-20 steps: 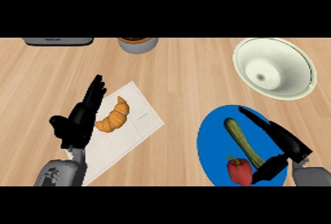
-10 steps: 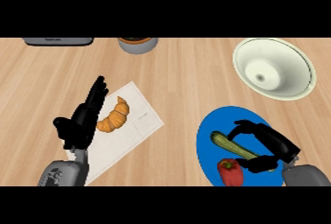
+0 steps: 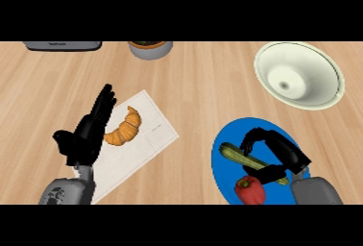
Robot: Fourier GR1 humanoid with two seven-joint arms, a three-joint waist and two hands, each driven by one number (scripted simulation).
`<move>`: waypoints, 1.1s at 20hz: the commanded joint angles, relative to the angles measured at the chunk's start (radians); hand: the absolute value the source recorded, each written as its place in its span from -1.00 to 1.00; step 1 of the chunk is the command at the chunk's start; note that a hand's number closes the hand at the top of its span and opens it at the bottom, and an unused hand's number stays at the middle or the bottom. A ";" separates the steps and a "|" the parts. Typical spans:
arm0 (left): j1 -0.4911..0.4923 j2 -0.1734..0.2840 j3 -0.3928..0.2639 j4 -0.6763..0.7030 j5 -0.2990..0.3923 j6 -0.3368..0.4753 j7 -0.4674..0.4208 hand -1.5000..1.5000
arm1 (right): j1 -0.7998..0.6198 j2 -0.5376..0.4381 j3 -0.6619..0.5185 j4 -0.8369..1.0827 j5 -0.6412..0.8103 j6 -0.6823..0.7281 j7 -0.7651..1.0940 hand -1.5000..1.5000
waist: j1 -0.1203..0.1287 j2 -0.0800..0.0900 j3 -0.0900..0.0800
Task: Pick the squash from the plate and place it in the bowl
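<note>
A long green squash [image 3: 241, 157] lies slanted on the blue plate [image 3: 228, 178] at the lower right. My right hand [image 3: 278, 153] is over the plate with its fingers and thumb curled round the squash's right part, that end showing past the thumb. The cream bowl [image 3: 298, 74] stands at the upper right, well apart from the plate. My left hand [image 3: 88, 131] rests open at the left, fingers up, over the edge of a white mat.
A red pepper [image 3: 249, 190] lies on the plate's near part, just below the squash. A croissant [image 3: 125, 127] sits on the white mat [image 3: 145, 144] beside my left hand. A grey pot [image 3: 150, 48] and a dark appliance [image 3: 62, 45] stand at the counter's far edge.
My right hand went from straight fingers over the squash to curled fingers closed round it. The squash has turned from upright in the view to slanted. The left hand has not moved.
</note>
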State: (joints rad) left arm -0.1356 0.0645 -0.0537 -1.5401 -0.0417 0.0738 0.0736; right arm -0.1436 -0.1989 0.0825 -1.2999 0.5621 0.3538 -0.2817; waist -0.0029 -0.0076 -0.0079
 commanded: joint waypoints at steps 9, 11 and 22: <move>-0.009 -0.015 -0.015 -0.013 -0.017 0.012 0.016 0.00 | -0.158 0.197 0.167 -0.127 -0.137 -0.601 0.369 1.00 | 0.009 0.006 0.008; 0.002 -0.012 -0.010 0.020 -0.025 0.012 -0.022 0.00 | -0.246 0.198 0.187 -0.157 -0.080 -0.657 0.428 1.00 | 0.009 0.006 0.008; -0.040 0.008 0.028 -0.005 0.007 -0.007 0.052 0.00 | -0.433 0.172 0.201 -0.467 0.302 -0.507 0.909 1.00 | -0.001 0.005 0.007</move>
State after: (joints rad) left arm -0.1441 0.0602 -0.0495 -1.5535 -0.0528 0.0801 0.0991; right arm -0.5267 -0.0097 0.2962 -1.6939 0.7849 -0.2213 0.5074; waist -0.0037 -0.0050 -0.0012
